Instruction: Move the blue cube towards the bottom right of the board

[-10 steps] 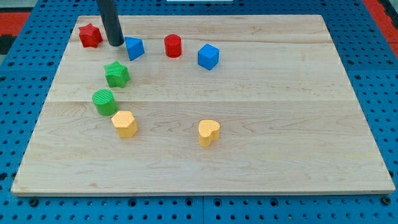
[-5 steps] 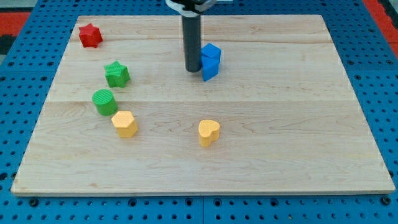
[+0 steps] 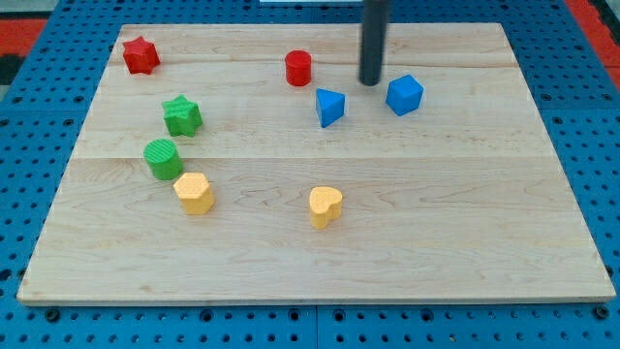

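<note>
The blue cube [image 3: 405, 94] sits on the wooden board [image 3: 320, 252] in the upper right part, right of centre. My tip [image 3: 370, 81] stands just up and left of the cube, a small gap apart from it. A blue wedge-shaped block [image 3: 329, 106] lies left of the cube, below and left of my tip. A red cylinder [image 3: 298, 68] stands left of my tip.
A red star [image 3: 140, 55] is at the view's top left. A green star [image 3: 182, 115] and a green cylinder [image 3: 163, 158] are at the left. A yellow hexagon-like block [image 3: 195, 192] and a yellow heart-shaped block [image 3: 325, 206] lie lower down.
My tip swept from the top left to the right. The blue wedge and the blue cube moved right; the wedge went farthest. The red cylinder shifted slightly right.
</note>
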Robot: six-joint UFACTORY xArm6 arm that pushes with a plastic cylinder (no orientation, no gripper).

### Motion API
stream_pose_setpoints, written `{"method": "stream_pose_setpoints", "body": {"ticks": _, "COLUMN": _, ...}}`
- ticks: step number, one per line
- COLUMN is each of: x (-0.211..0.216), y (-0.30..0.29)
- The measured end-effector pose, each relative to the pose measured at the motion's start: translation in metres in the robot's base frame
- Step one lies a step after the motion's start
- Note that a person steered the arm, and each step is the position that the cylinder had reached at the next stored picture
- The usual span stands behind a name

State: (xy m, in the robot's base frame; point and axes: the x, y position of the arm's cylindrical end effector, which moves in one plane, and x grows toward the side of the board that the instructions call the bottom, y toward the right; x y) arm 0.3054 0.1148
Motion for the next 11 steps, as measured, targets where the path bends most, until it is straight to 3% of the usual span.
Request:
{"method": "stream_pose_setpoints", "body": {"ticks": 1, "x": 0.058, "y": 0.056}}
{"method": "stream_pose_setpoints", "body": {"ticks": 2, "x": 0.091, "y": 0.042}}
{"method": "stream_pose_setpoints", "body": {"ticks": 3, "x": 0.04, "y": 0.034}}
{"method": "stream_pose_setpoints", "body": {"ticks": 4, "x": 0.072, "y": -0.009}}
{"method": "stream_pose_setpoints", "body": {"ticks": 5, "x": 0.132, "y": 0.002}}
{"method": "stream_pose_setpoints", "body": {"ticks": 6, "x": 0.14, "y": 0.032}}
{"method": "stream_pose_setpoints", "body": {"ticks": 7, "x": 0.116, "y": 0.042}}
{"method": "stream_pose_setpoints", "body": {"ticks": 8, "x": 0.179, "y": 0.064}}
{"method": "stream_pose_setpoints", "body": {"ticks": 9, "x": 0.199, "y": 0.07}}
{"method": "stream_pose_setpoints", "body": {"ticks": 10, "x": 0.162, "y": 0.082}}
{"method": "stream_pose_setpoints", "body": {"ticks": 11, "x": 0.169, "y": 0.01}}
